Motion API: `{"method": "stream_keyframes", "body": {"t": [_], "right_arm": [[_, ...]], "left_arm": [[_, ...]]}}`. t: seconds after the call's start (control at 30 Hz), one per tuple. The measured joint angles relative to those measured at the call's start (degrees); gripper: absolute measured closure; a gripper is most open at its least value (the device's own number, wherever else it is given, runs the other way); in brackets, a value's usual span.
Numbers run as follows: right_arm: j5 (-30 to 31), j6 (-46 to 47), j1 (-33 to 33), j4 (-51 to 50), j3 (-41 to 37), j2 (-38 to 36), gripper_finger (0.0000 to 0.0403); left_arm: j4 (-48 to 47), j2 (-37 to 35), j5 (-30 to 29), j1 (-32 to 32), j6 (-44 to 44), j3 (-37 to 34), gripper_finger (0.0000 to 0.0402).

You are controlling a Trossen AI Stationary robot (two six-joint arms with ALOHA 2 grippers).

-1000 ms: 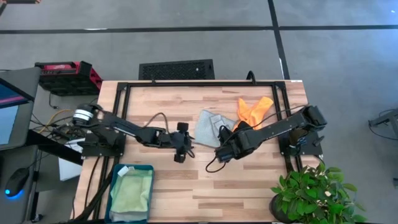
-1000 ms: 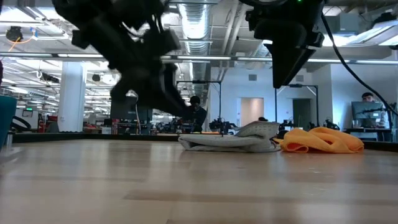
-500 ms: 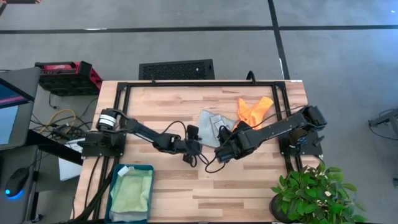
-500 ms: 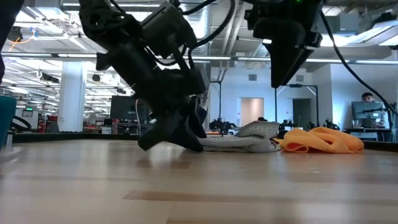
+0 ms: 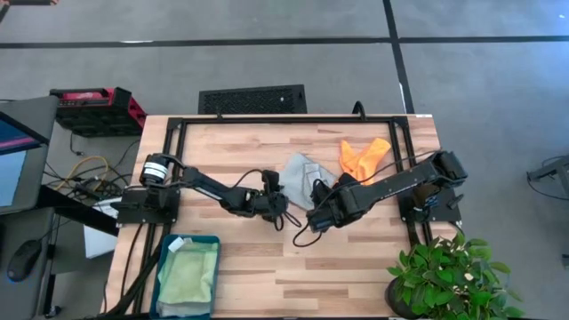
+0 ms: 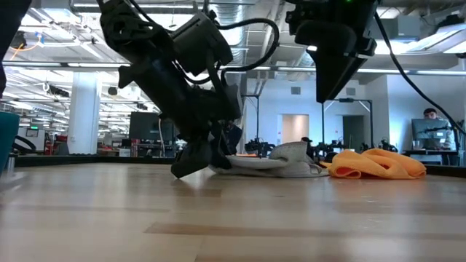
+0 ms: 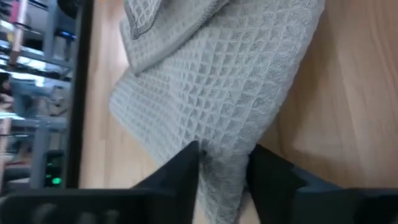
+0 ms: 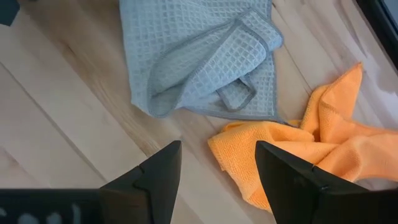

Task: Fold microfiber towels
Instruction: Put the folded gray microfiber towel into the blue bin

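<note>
Left fingers point(image 7: 224, 177) are down on the desk point(image 5: 356, 267) at the near corner of the grey-blue towel point(image 5: 300, 173), one finger either side of the cloth edge, pinching it; whether the grip is fully tight I cannot tell. Towel lies crumpled mid-desk, stretching away from those fingers. Right fingers point(image 8: 217, 168) hang spread apart above the desk, holding nothing; grey-blue towel and orange towel point(image 8: 323, 149) lie ahead of them, touching each other. Green towel point(image 5: 188, 277) sits in the teal bin point(image 5: 164, 258), well apart.
</note>
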Motion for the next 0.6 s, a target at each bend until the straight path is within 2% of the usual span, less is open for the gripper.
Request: {"method": "stream_keyframes", "body": {"t": [0.17,0.2,0.37,0.47,0.6], "right_arm": [[-0.02,0.00,0.02,0.83,0.00,0.00,0.0173],[0.00,0.00,0.01,1.00,0.00,0.00,0.0173],[-0.02,-0.31,0.02,0.98,0.00,0.00,0.0173],[-0.02,-0.47,0.00,0.66,0.00,0.00,0.0173],[-0.02,-2.22,0.00,0.63,0.00,0.02,0.0173]], "left_arm": [[-1.31,0.01,5.22,1.23,-1.02,0.02,0.0380],[-1.41,0.02,5.92,1.38,-1.33,0.00,0.0390],[-4.27,-1.00,6.85,0.96,-3.20,-0.20,0.0398],[-10.58,-4.02,7.09,0.11,-5.86,-0.35,0.0399],[-20.13,-9.72,11.54,-0.93,-10.90,-0.52,0.0400]]}}
